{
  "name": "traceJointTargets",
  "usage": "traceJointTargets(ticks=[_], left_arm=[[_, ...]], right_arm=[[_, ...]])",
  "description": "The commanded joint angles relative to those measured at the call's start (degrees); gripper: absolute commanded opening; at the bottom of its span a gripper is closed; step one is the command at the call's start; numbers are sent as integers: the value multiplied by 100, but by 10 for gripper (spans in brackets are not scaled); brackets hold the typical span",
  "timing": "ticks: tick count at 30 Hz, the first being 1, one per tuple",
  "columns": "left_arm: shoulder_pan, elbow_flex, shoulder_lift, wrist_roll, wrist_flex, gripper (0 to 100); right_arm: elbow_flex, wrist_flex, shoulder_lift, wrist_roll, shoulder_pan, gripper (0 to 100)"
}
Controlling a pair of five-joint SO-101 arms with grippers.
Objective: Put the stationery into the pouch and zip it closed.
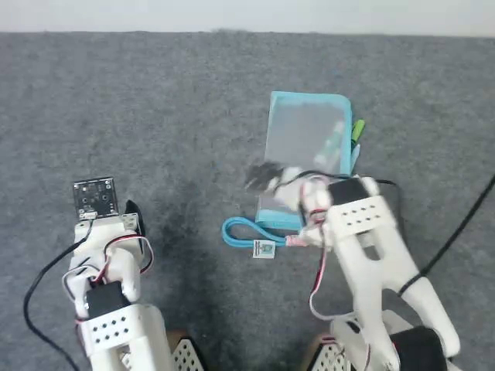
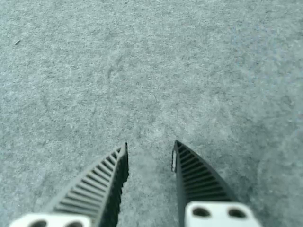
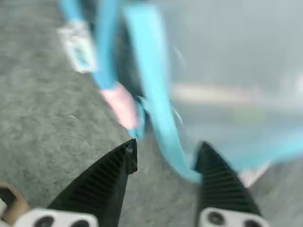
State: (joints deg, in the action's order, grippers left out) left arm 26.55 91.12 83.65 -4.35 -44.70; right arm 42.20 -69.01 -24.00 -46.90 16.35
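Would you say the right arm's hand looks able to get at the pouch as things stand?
Probably yes: the right hand is open and right at the pouch, whose blue edge lies between its jaws, with nothing in the way.

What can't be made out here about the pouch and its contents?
Zipper state: in the high view the right arm covers the pouch's near end; in the right wrist view the pouch edge beyond the right end effector is blurred.
Contents: hazy through the pouch wall in the high view; the green item at its edge is too small to identify.
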Motion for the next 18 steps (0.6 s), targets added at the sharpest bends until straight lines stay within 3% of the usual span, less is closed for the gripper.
traceJointTargets(ticks=[1, 6, 13, 18], left_arm=[[-123, -268, 141, 62, 167, 151], [-246, -268, 141, 62, 158, 151], [-229, -268, 141, 53, 158, 151], [-220, -268, 141, 53, 149, 150]], right_arm=[[-62, 295, -251, 993, -1051, 72], [-53, 884, -180, 1811, -2026, 6], [-273, 1156, 690, 2048, -1859, 15], [-1459, 1323, 1956, 2330, -1613, 14]])
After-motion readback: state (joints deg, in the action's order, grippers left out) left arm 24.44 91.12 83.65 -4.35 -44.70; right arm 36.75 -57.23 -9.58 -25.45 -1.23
